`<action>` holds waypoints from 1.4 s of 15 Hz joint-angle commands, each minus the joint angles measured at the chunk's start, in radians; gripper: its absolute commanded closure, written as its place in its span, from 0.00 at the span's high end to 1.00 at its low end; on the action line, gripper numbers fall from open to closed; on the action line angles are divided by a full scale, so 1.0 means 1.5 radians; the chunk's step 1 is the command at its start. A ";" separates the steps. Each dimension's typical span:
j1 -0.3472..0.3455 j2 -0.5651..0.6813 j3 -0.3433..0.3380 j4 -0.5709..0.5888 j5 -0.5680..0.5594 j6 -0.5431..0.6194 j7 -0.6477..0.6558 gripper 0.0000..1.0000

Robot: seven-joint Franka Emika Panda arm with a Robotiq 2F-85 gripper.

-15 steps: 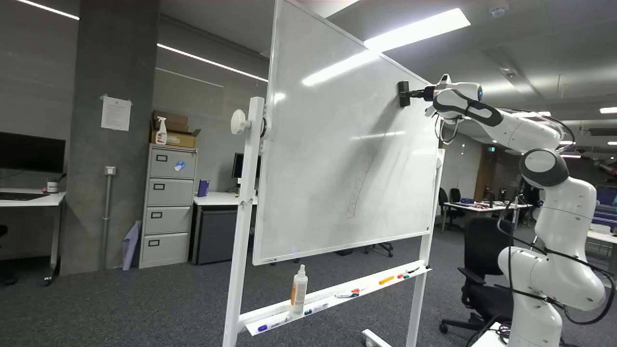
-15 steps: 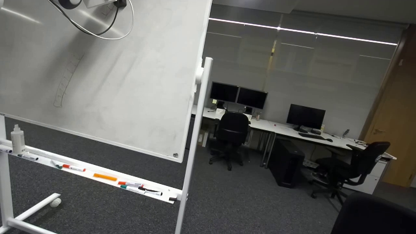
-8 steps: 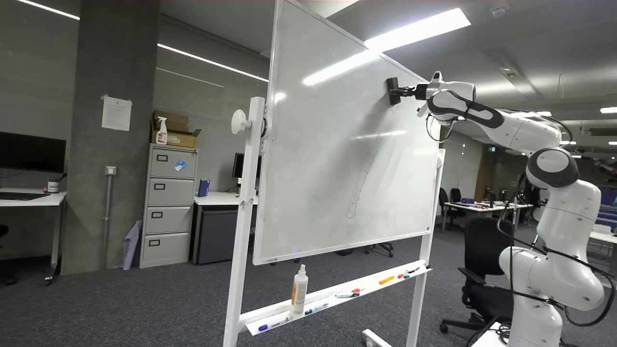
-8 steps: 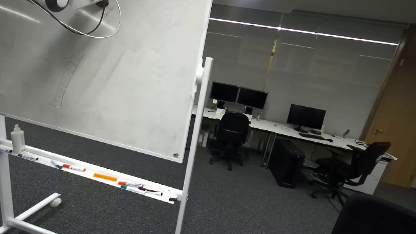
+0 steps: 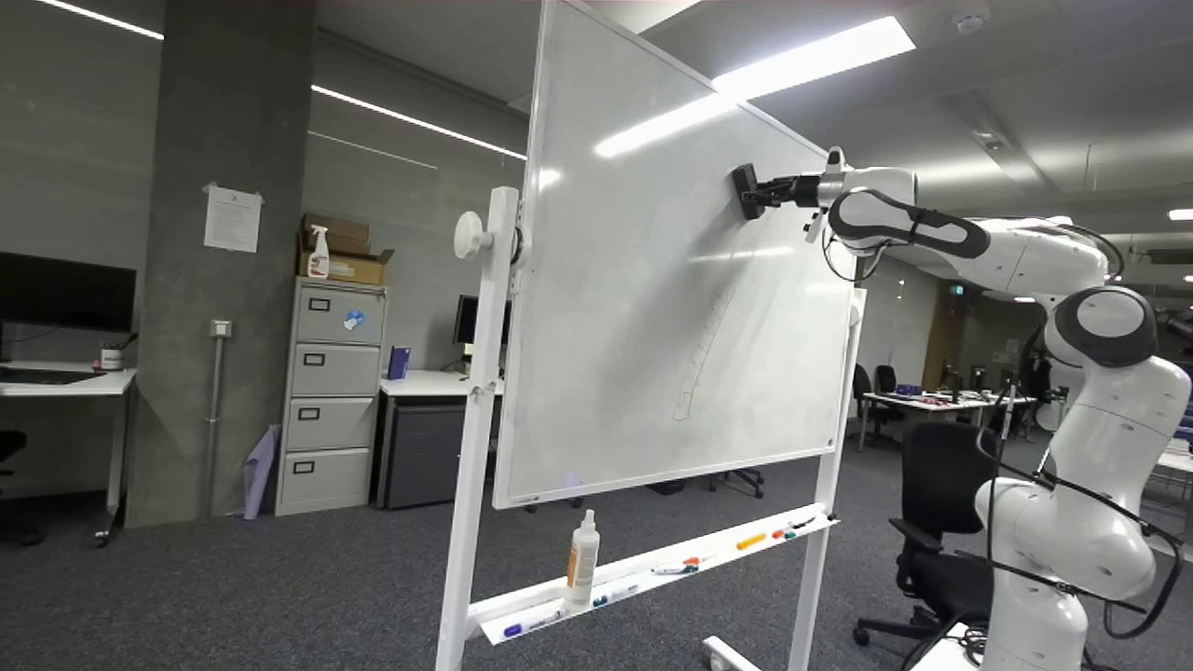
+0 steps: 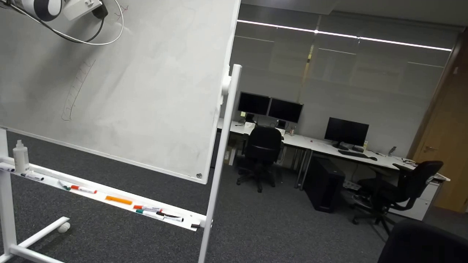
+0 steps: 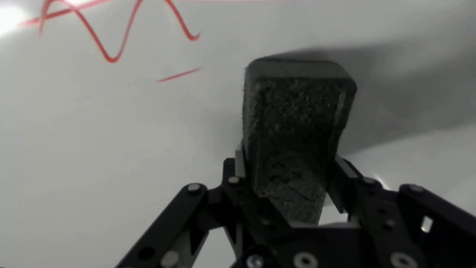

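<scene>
Blk eraser (image 7: 297, 111) in gripper (image 7: 290, 169); long axis approx. vert.

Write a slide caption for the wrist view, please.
The gripper holds a black eraser at the whiteboard, near red strokes.

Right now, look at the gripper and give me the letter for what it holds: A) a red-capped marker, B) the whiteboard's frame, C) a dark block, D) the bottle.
C: in the wrist view, the gripper is closed against both sides of a dark block, with the whiteboard behind it.
</scene>
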 commanded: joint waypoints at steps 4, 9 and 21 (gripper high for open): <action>-0.054 0.000 -0.018 -0.084 -0.005 0.117 0.013 0.30; -0.057 0.018 -0.068 -0.062 0.015 0.170 0.013 0.30; 0.035 0.007 -0.183 -0.019 0.022 0.165 -0.005 0.30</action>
